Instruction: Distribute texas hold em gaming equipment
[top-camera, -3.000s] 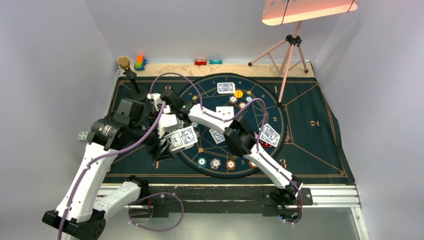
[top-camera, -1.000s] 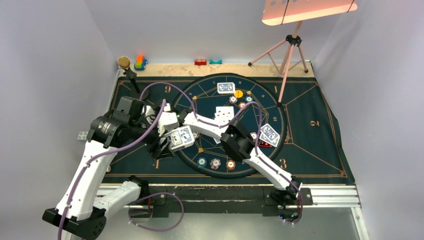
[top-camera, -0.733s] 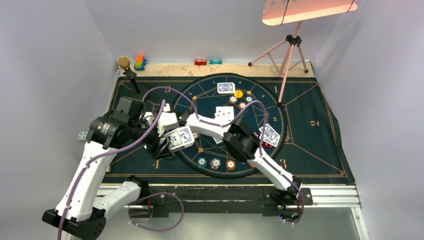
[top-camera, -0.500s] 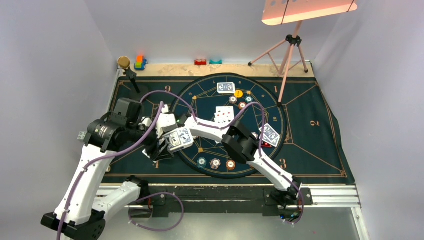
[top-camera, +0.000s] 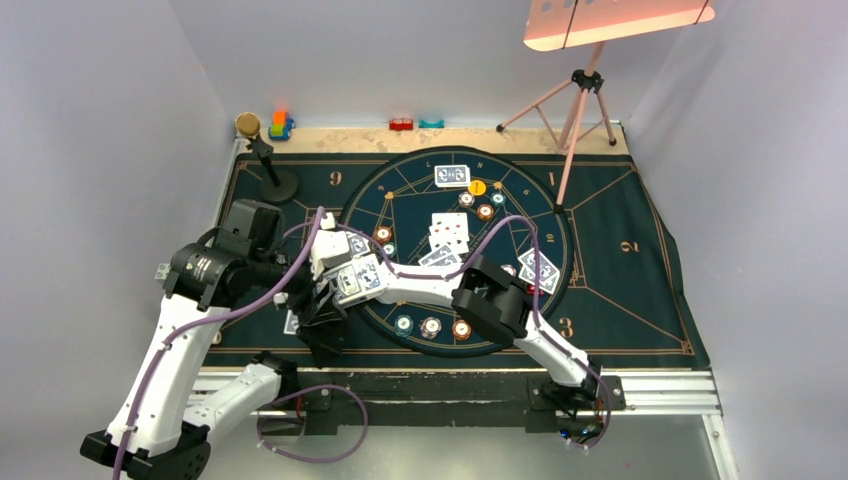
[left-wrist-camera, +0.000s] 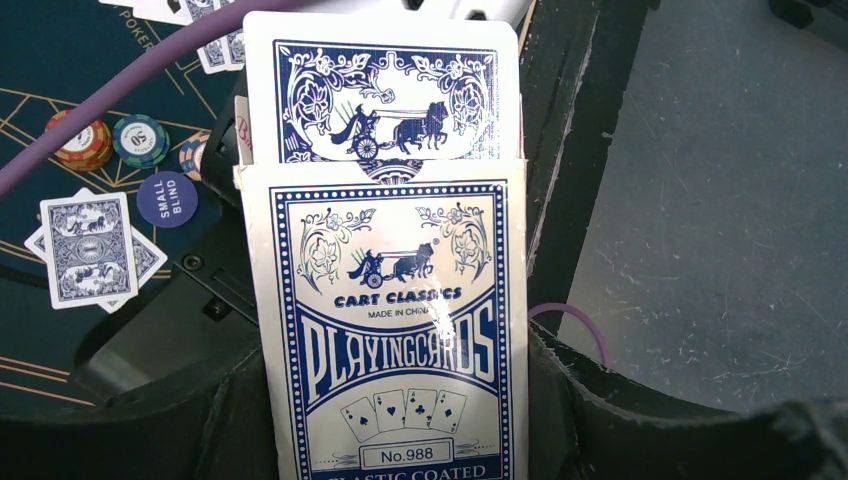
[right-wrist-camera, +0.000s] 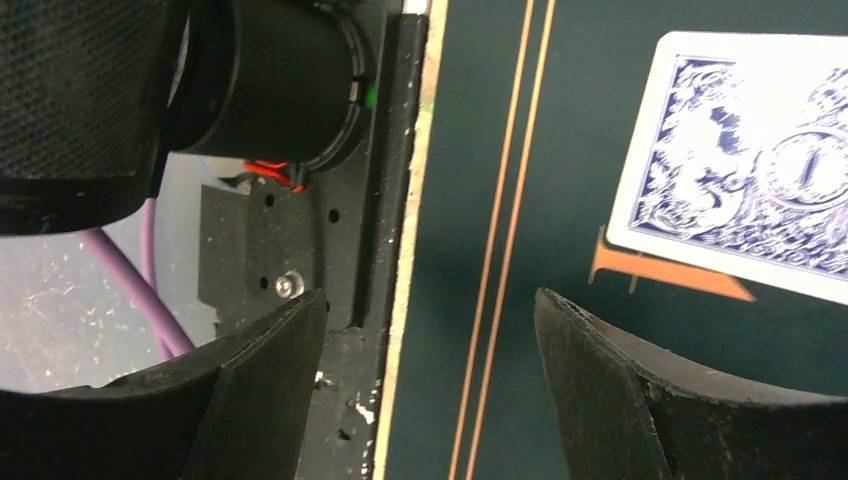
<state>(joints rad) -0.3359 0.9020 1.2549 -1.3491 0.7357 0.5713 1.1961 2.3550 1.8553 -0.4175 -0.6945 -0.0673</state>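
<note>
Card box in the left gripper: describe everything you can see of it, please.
The card box looks like white cardboard with an ornate blue border, a chariot picture and print reading CART CLASSICS, PLAYING CARDS, No.988. Its top is open, and a blue-backed card sticks partway out. The left gripper clamps its lower part from both sides. In the top view the box sits over the near left part of the mat.

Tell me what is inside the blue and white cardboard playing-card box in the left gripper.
From the open top of the blue and white cardboard playing-card box, a blue-patterned playing card sticks out. The box front hides how many more are inside.
</note>
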